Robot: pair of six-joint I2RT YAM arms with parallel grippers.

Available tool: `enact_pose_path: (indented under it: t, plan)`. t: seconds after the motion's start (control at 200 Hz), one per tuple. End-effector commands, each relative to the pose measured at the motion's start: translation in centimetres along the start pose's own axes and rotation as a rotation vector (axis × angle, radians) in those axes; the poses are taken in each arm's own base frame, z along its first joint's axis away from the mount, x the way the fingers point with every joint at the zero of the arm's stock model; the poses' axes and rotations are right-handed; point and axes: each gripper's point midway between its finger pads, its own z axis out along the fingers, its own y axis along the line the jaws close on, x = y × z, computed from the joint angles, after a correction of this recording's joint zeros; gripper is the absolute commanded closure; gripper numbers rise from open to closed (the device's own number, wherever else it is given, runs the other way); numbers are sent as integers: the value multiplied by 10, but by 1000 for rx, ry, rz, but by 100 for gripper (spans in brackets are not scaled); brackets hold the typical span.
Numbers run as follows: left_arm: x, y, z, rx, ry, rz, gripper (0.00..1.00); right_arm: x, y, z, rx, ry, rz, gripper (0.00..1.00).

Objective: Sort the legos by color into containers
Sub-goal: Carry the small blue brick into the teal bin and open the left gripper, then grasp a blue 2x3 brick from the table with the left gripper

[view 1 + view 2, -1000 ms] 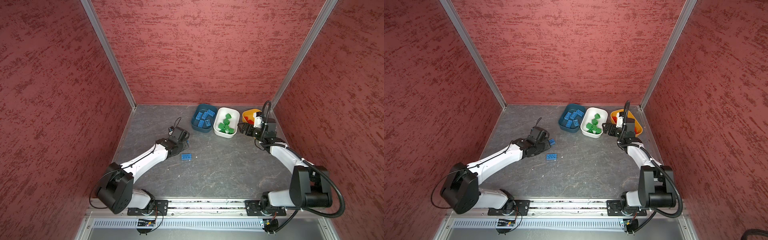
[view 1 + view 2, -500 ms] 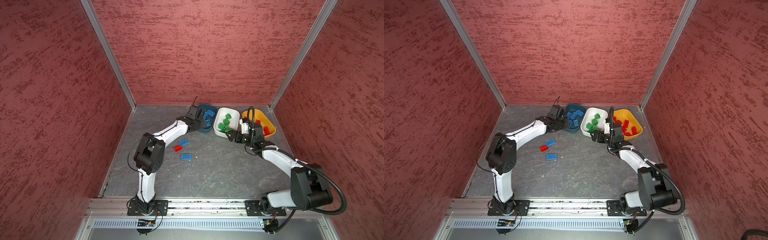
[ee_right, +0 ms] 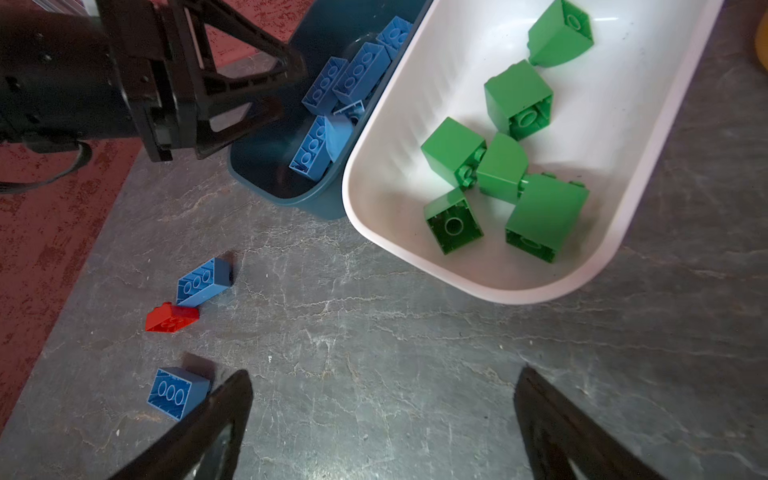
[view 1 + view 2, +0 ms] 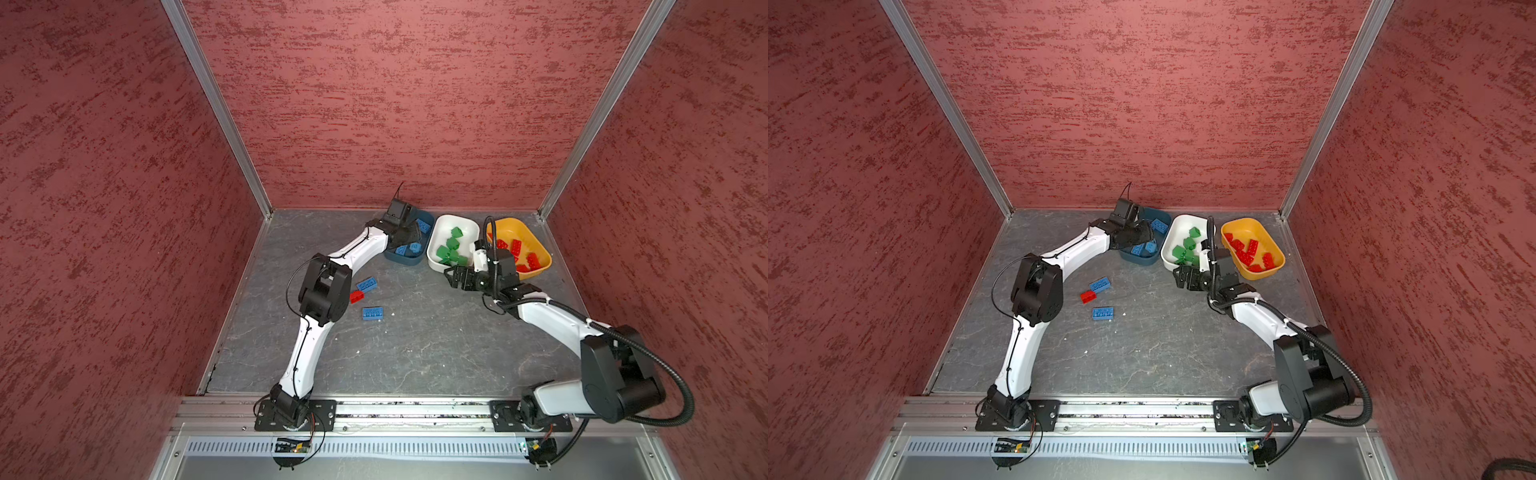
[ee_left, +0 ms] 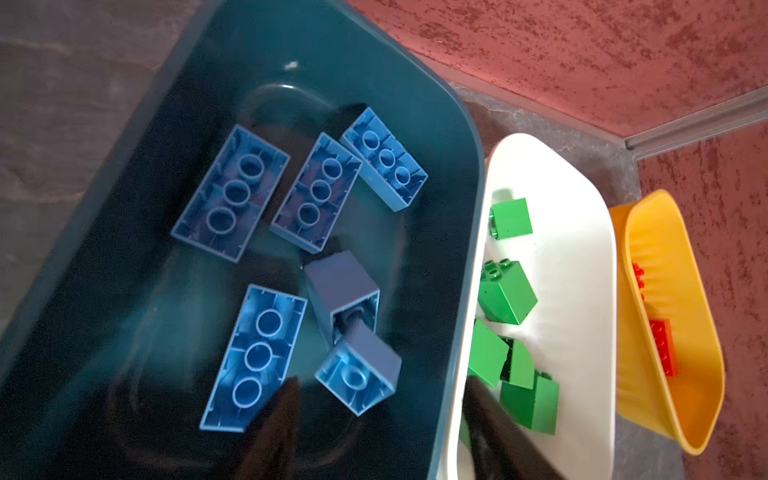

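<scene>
Grey stone-patterned surface (image 4: 415,340), shut in by red walls (image 4: 374,104) on three sides. Along its far edge, toward the far right corner, three tubs in a row: dark teal tub (image 4: 405,261), white tub (image 4: 436,262) touching it, yellow-orange tub (image 4: 515,226) just beside the white one. Blue bricks (image 5: 232,191) in the teal, most of them studs down; green bricks (image 3: 519,99) in the white; red bricks (image 4: 515,249) in the yellow-orange.

Left gripper (image 5: 381,380) over the teal tub, jaws apart, gripping nothing. Below it one blue brick (image 5: 343,291), blurred, tilted on end against a small square one (image 5: 357,374).

Right gripper (image 3: 385,372) spread wide and empty, low over bare surface just in front of the white tub's near end.

Not yet sorted, on the left half of the surface about midway between near and far edges: loose blue brick (image 4: 367,284), red brick (image 4: 356,296) at its end, touching or almost so, and a second loose blue brick (image 4: 372,313) a little closer to the near edge, apart from both. Left arm's black elbow (image 4: 324,291) right beside these three, covering part of the red one in a top view. Right arm's black cable (image 4: 1212,237) arching over the neighbouring rims of the white and yellow-orange tubs, hiding a strip of them.
</scene>
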Motion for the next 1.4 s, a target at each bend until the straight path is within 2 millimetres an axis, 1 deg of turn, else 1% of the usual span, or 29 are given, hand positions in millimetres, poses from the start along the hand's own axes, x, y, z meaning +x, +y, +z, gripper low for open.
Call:
enact_pose_path:
  t: [0.0,0.07,0.115,0.155,0.23,0.331,0.416,0.441,0.626,0.731,0.786,0.872,1.017,1.252,1.393]
  plan:
    - [-4,-3,-25,-45,-38,61,23,1,-2,-1,29,-3,-24,1]
    - [3,2,-39,-71,-37,76,14,2,-1,0,30,0,-31,1]
    - [8,8,-49,-95,-35,79,6,2,-1,1,32,2,-33,1]
    - [17,17,-57,-124,-26,84,0,3,-1,3,33,3,-34,1]
    - [31,30,-72,-170,-23,92,1,0,0,5,34,-2,-37,1]
    - [54,45,-89,-209,8,108,1,-4,2,9,33,-7,-40,1]
    - [79,60,-101,-252,59,126,1,-11,6,9,25,-19,-42,1]
    - [87,65,-105,-262,77,133,1,-6,3,15,33,3,-37,1]
    - [149,105,-125,-361,235,141,1,-12,2,20,50,-12,-35,1]
    - [172,127,-135,-413,273,113,1,-12,2,23,55,-9,-29,1]
    - [182,132,-136,-403,294,107,1,-11,1,25,56,-5,-25,1]
    - [196,133,-137,-382,328,104,1,-10,1,26,56,1,-21,1]
    - [211,138,-135,-399,352,89,0,-8,-1,27,62,7,-20,1]
    - [221,138,-123,-410,381,89,9,-8,-1,25,67,7,-25,1]
    - [226,139,-120,-419,395,92,14,-9,0,25,69,8,-31,1]
